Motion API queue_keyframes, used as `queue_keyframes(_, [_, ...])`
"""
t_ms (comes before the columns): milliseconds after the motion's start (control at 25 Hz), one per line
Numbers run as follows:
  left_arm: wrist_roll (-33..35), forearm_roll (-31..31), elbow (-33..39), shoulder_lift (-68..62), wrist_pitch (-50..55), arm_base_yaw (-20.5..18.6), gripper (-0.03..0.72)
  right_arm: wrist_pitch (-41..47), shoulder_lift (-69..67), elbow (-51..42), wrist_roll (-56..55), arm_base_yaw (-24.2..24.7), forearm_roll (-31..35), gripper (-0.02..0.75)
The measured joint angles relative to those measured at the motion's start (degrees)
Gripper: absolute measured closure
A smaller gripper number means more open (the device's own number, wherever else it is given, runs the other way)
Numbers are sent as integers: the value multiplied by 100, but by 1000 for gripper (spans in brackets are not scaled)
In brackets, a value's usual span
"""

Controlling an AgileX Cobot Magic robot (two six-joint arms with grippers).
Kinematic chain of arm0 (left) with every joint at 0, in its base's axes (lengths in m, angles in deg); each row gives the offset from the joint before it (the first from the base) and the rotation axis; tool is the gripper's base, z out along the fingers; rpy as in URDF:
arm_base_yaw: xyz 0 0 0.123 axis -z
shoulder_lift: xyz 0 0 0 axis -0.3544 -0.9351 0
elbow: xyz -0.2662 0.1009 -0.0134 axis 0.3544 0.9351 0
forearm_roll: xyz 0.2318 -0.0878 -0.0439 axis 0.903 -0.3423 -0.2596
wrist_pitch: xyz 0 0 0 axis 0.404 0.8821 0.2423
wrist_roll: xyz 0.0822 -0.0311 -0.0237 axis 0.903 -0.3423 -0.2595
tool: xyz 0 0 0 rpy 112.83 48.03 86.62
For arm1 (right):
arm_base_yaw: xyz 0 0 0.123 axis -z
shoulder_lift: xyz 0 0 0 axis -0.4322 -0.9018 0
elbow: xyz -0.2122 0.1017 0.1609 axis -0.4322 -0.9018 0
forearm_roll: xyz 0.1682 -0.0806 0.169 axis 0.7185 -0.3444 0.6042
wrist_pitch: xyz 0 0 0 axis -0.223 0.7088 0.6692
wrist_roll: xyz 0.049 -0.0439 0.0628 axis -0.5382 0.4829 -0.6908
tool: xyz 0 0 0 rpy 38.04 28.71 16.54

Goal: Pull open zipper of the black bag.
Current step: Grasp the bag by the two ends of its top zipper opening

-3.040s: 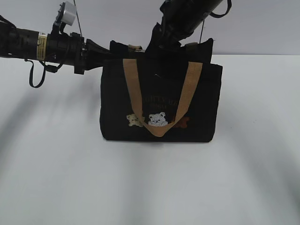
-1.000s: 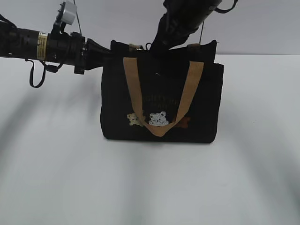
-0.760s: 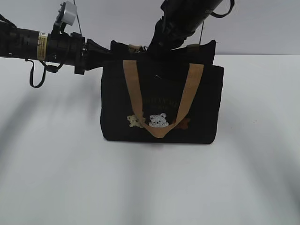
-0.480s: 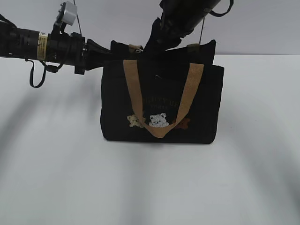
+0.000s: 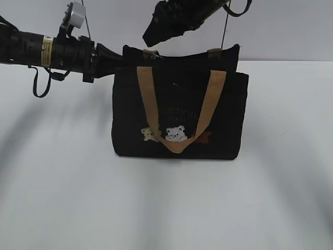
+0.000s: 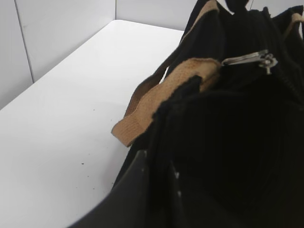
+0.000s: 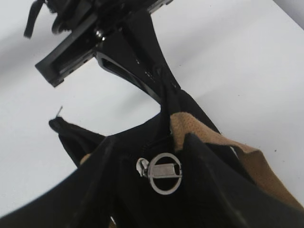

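On the left, the left gripper (image 5: 115, 58) has its fingers clamped on the black bag (image 5: 179, 114) at its upper left corner; keep that hold taut. The zipper (image 7: 161, 171) lies loose near that end, unheld. The right gripper (image 5: 151, 39) hovers above, fingers apart.

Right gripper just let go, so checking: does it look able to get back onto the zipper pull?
Probably yes: the right gripper hangs open just above the zipper pull, which lies exposed.
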Motion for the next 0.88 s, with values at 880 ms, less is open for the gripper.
queue_keyframes(880, [0, 0, 0, 0, 0, 0, 654, -131, 0, 2, -4651, -329, -1532, 360])
